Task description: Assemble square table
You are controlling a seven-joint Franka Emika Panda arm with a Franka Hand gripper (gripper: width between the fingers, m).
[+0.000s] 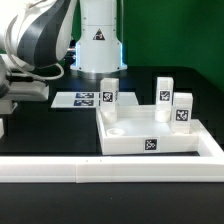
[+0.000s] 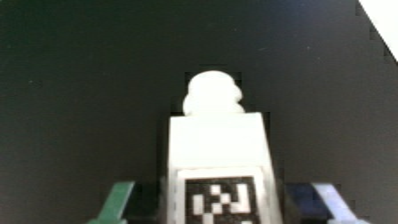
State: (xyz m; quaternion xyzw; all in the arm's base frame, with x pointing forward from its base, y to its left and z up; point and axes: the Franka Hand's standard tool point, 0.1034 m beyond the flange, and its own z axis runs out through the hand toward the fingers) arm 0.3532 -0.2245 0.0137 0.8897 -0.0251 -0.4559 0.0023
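Note:
In the wrist view a white leg (image 2: pixel 217 140) lies on the black board between my fingers. It has a rounded peg at its far end and a black-white tag at the near end. My gripper (image 2: pixel 222 200) holds it between the green fingertip (image 2: pixel 121 200) and the blue fingertip (image 2: pixel 320 198). In the exterior view the square table top (image 1: pixel 125 138) lies at the centre right, rim up. Three more tagged legs (image 1: pixel 108 93) (image 1: pixel 164 90) (image 1: pixel 182 110) stand in its corners. The arm (image 1: pixel 35 45) reaches to the exterior view's left, its fingers out of frame.
A long white rail (image 1: pixel 100 172) borders the black board along the front and the exterior view's right. The marker board (image 1: pixel 82 99) lies flat behind the table top. The robot's white base (image 1: pixel 98 35) stands at the back.

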